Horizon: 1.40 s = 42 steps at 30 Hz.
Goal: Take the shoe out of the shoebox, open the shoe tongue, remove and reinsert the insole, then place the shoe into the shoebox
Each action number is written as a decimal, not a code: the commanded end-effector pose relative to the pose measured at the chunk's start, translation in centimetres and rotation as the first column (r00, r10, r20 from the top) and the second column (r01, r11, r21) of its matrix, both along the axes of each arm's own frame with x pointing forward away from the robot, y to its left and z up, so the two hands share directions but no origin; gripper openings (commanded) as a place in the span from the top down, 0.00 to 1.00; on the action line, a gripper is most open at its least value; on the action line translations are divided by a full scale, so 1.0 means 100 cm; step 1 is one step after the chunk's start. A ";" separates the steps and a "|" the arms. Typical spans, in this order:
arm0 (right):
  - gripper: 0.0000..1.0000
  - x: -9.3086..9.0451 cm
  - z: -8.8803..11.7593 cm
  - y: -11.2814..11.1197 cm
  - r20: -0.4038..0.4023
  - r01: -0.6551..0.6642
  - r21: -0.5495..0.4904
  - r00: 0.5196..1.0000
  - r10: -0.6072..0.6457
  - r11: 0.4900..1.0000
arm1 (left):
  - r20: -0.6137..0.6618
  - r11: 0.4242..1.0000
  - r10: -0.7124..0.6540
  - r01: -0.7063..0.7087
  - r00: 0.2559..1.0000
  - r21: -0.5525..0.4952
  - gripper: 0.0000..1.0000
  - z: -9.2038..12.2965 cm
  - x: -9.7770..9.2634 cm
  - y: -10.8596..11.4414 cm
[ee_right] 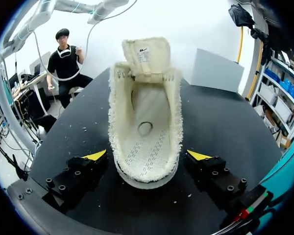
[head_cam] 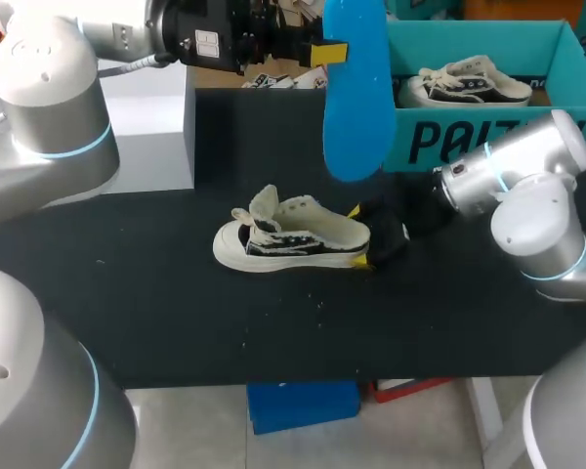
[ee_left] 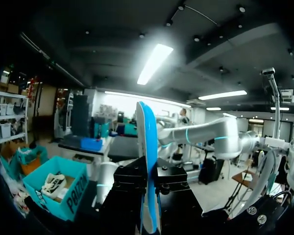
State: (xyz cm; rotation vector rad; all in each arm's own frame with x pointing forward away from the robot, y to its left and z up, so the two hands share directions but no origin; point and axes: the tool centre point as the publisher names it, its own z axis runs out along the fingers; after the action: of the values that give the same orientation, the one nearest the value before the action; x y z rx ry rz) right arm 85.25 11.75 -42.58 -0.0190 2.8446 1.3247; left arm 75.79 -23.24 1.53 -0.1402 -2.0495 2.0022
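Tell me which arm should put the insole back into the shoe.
Left. The left pincer is shut on the insole, held in the air. The right pincer is open around the heel of the shoe, so it seems placed only to steady it.

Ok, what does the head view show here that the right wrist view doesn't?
Only the head view: the blue insole held up by the left gripper, shut on it, and the teal shoebox with a second shoe inside. Only the right wrist view: the inside of the shoe, bare of any insole. Both: the shoe on the black table, tongue raised, heel between the right gripper's open fingers.
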 end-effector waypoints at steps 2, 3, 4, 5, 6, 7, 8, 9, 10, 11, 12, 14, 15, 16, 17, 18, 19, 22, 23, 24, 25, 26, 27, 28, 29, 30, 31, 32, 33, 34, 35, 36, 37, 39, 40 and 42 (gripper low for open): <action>0.00 0.008 0.019 -0.011 -0.076 -0.059 -0.209 0.996 0.044 0.976 | 0.001 1.000 0.002 -0.002 1.000 0.001 1.00 0.000 0.000 0.000; 0.00 0.009 0.019 -0.012 -0.091 -0.069 -0.251 0.995 0.047 0.966 | 0.001 1.000 0.002 -0.002 1.000 0.001 1.00 0.000 0.000 0.000; 0.00 0.010 0.020 -0.013 -0.104 -0.080 -0.280 0.993 0.052 0.957 | 0.001 1.000 0.002 -0.002 1.000 0.001 1.00 0.000 0.000 0.000; 0.00 0.011 0.021 -0.014 -0.114 -0.082 -0.316 0.992 0.048 0.945 | 0.001 1.000 0.002 -0.002 1.000 0.001 1.00 0.000 0.000 0.000; 0.00 0.012 0.022 -0.014 -0.122 -0.081 -0.349 0.992 0.040 0.934 | 0.001 1.000 0.002 -0.002 1.000 0.001 1.00 0.000 0.000 0.000; 0.00 0.013 0.024 -0.014 -0.129 -0.082 -0.378 0.991 0.035 0.922 | 0.001 1.000 0.002 -0.002 1.000 0.001 1.00 0.000 0.000 0.000; 0.00 0.013 0.025 -0.015 -0.133 -0.088 -0.403 0.990 0.037 0.911 | 0.001 1.000 0.002 -0.002 1.000 0.001 1.00 0.000 0.000 0.000; 0.00 0.014 0.026 -0.015 -0.136 -0.088 -0.428 0.990 0.032 0.899 | 0.001 1.000 0.002 -0.002 1.000 0.001 1.00 0.000 0.000 0.000; 0.00 0.015 0.027 -0.015 -0.145 -0.095 -0.454 0.989 0.031 0.886 | 0.001 1.000 0.002 -0.002 1.000 0.001 1.00 0.000 0.000 0.000; 0.00 0.015 0.027 -0.015 -0.151 -0.098 -0.487 0.988 0.026 0.868 | 0.001 1.000 0.002 -0.002 1.000 0.001 1.00 0.000 0.000 0.000; 0.00 0.016 0.028 -0.015 -0.152 -0.100 -0.507 0.988 0.025 0.856 | 0.001 1.000 0.002 -0.002 1.000 0.001 1.00 0.000 0.000 0.000; 0.00 0.016 0.030 -0.014 -0.153 -0.104 -0.552 0.988 0.022 0.827 | 0.001 1.000 0.002 -0.002 1.000 0.001 1.00 0.000 0.000 0.000; 0.00 0.017 0.031 -0.014 -0.147 -0.099 -0.565 0.989 0.018 0.819 | 0.001 1.000 0.002 -0.002 1.000 0.001 1.00 0.000 0.000 0.000; 0.00 0.017 0.032 -0.015 -0.144 -0.094 -0.576 0.990 0.013 0.812 | 0.001 1.000 0.002 -0.002 1.000 0.001 1.00 0.000 0.000 0.000; 0.00 0.017 0.034 -0.014 -0.141 -0.094 -0.605 0.990 0.010 0.790 | 0.001 1.000 0.002 -0.002 1.000 0.001 1.00 0.000 0.000 0.000; 0.00 0.017 0.034 -0.014 -0.139 -0.094 -0.619 0.990 0.009 0.779 | 0.001 1.000 0.002 -0.002 1.000 0.001 1.00 0.000 0.000 0.000; 0.00 0.016 0.035 -0.015 -0.131 -0.087 -0.630 0.991 0.005 0.772 | 0.001 1.000 0.002 -0.002 1.000 0.001 1.00 0.000 0.000 0.000; 0.00 0.015 0.040 -0.014 -0.112 -0.077 -0.662 0.994 0.003 0.746 | 0.001 1.000 0.002 -0.002 1.000 0.001 1.00 0.000 0.000 0.000; 0.00 0.014 0.041 -0.013 -0.108 -0.076 -0.672 0.994 0.003 0.737 | 0.001 1.000 0.002 -0.002 1.000 0.001 1.00 0.000 0.000 0.000; 0.00 0.014 0.042 -0.013 -0.104 -0.074 -0.685 0.995 0.004 0.725 | 0.001 1.000 0.002 -0.002 1.000 0.001 1.00 0.000 0.000 0.000; 0.00 0.013 0.044 -0.013 -0.094 -0.067 -0.693 0.996 0.002 0.718 | 0.001 1.000 0.002 -0.002 1.000 0.001 1.00 0.000 0.000 0.000; 0.00 0.012 0.046 -0.012 -0.085 -0.059 -0.700 0.996 0.000 0.711 | 0.001 1.000 0.002 -0.002 1.000 0.001 1.00 0.000 0.000 0.000; 0.00 0.011 0.048 -0.011 -0.077 -0.053 -0.709 0.997 -0.002 0.703 | 0.001 1.000 0.002 -0.002 1.000 0.001 1.00 0.000 0.000 0.000; 0.00 0.010 0.049 -0.011 -0.065 -0.044 -0.716 0.998 -0.005 0.697 | 0.001 1.000 0.002 -0.002 1.000 0.001 1.00 0.000 0.000 0.000; 0.00 0.009 0.050 -0.011 -0.057 -0.036 -0.721 0.998 -0.009 0.692 | 0.001 1.000 0.002 -0.002 1.000 0.001 1.00 0.000 0.000 0.000; 0.00 0.008 0.051 -0.010 -0.048 -0.026 -0.728 0.999 -0.013 0.685 | 0.001 1.000 0.002 -0.002 1.000 0.001 1.00 0.000 0.000 0.000; 0.00 0.007 0.052 -0.009 -0.039 -0.017 -0.731 0.999 -0.017 0.682 | 0.001 1.000 0.002 -0.002 1.000 0.001 1.00 0.000 0.000 0.000; 0.00 0.005 0.053 -0.008 -0.033 -0.011 -0.734 0.999 -0.020 0.680 | 0.001 1.000 0.002 -0.002 1.000 0.001 1.00 0.000 0.000 0.000; 0.00 0.004 0.054 -0.007 -0.029 -0.005 -0.735 0.999 -0.024 0.678 | 0.001 1.000 0.002 -0.002 1.000 0.001 1.00 0.000 0.000 0.000; 0.00 0.003 0.054 -0.007 -0.025 0.001 -0.736 0.999 -0.028 0.677 | 0.001 1.000 0.002 -0.002 1.000 0.001 1.00 0.000 0.000 0.000; 0.00 0.003 0.054 -0.006 -0.023 0.002 -0.737 0.999 -0.029 0.676 | 0.001 1.000 0.002 -0.002 1.000 0.001 1.00 0.000 0.000 0.000; 0.00 0.002 0.053 -0.006 -0.022 0.004 -0.737 0.999 -0.030 0.676 | 0.001 1.000 0.002 -0.002 1.000 0.001 1.00 0.000 0.000 0.000; 0.00 0.001 0.053 -0.005 -0.015 0.011 -0.739 0.999 -0.034 0.674 | 0.001 1.000 0.002 -0.002 1.000 0.001 1.00 0.000 0.000 0.000; 0.00 0.001 0.053 -0.004 -0.008 0.020 -0.738 0.999 -0.038 0.674 | 0.001 1.000 0.002 -0.002 1.000 0.001 1.00 0.000 0.000 0.000; 0.00 0.001 0.053 -0.002 -0.003 0.026 -0.738 0.999 -0.042 0.675 | 0.001 1.000 0.002 -0.002 1.000 0.001 1.00 0.000 0.000 0.000; 0.00 0.001 0.052 0.000 0.000 0.029 -0.737 0.999 -0.044 0.675 | 0.001 1.000 0.002 -0.002 1.000 0.001 1.00 0.000 0.000 0.000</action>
State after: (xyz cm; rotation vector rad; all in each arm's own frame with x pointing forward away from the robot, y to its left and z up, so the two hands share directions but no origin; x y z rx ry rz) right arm 85.45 11.27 -37.28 0.0450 3.1411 0.1500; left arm 75.78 -23.23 1.53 -0.1398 -2.0497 2.0021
